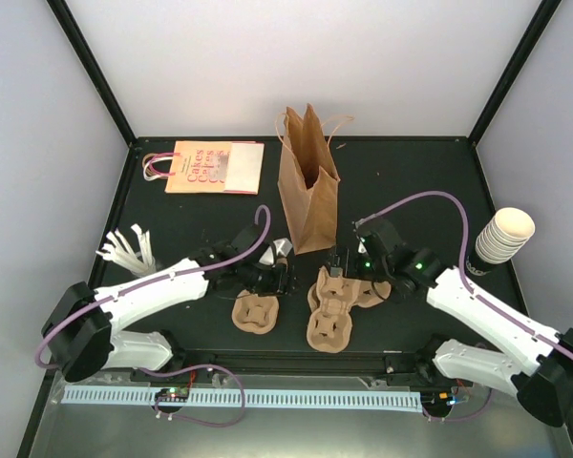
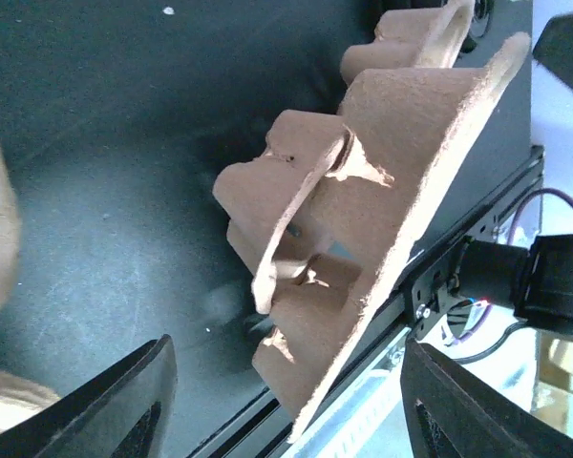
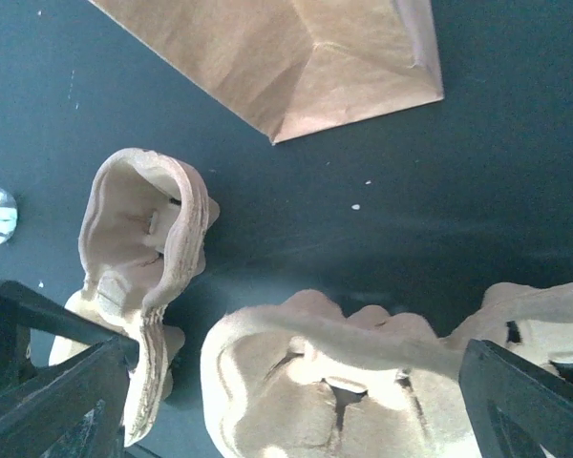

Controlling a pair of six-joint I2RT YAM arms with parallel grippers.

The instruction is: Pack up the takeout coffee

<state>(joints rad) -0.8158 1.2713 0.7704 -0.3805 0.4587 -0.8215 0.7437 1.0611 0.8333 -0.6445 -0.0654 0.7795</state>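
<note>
Just in front of the brown paper bag (image 1: 308, 196), which stands upright, lie two pulp trays: small tray (image 1: 255, 312) front-left, bigger tray (image 1: 336, 307) front-right. Left tool (image 2: 285, 358) has its jaws apart around the small tray's edge, nothing clamped. Right tool (image 3: 296, 353) is wide apart over the bigger tray. At the bag's left base is a whitish shape, part of the left tool; the takeout coffee (image 1: 279, 250) isn't seen. Likely light, thin-walled and crushable, and the lid could pop. Grip mid-body, gently.

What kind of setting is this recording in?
Likely a lab test cell staged for takeout packing: white panels around a black table, a brown paper bag, pulp cup trays and stacked paper cups.
</note>
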